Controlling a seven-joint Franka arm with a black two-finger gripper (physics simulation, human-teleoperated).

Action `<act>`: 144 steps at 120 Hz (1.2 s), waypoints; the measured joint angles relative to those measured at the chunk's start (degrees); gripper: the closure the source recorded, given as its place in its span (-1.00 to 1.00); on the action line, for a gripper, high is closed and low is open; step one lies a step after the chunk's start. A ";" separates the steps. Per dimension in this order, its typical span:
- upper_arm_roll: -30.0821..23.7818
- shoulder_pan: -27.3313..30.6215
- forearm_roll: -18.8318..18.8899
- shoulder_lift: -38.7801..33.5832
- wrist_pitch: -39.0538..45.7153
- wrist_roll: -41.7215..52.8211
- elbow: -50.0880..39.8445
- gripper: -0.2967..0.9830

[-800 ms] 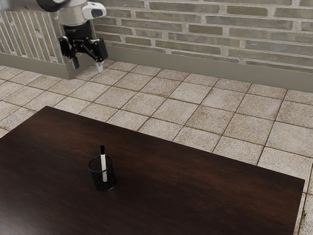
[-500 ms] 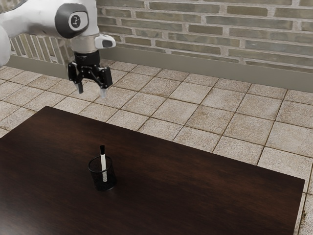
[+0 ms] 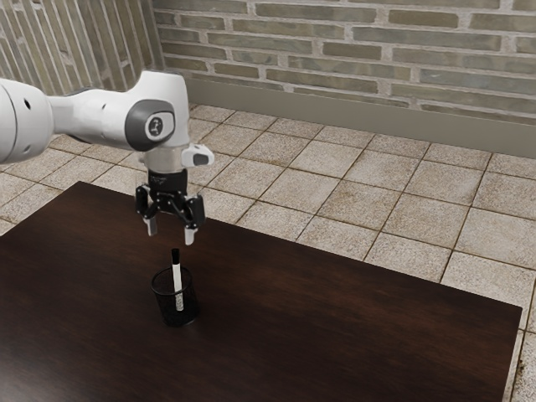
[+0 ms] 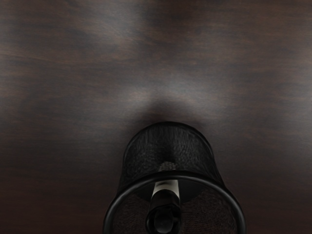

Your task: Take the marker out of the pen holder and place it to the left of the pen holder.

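Marker (image 3: 177, 275) near upright inside the mesh pen holder (image 3: 167, 310), black end above its rim, so likely grabbable there. Fingers (image 3: 190, 237) spread wide, empty, above the holder, presumably to straddle that end. Holder stands on the surface (image 3: 335, 327).

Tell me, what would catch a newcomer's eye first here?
Probably the big white robot arm reaching in from the exterior view's left, its open black claw hanging above a pen holder. Next, perhaps, the white marker with its black top, poking out of that black mesh holder, bright against the dark table.
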 joint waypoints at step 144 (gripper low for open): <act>-0.20 0.10 -0.21 -7.54 5.51 0.30 -6.29 0.64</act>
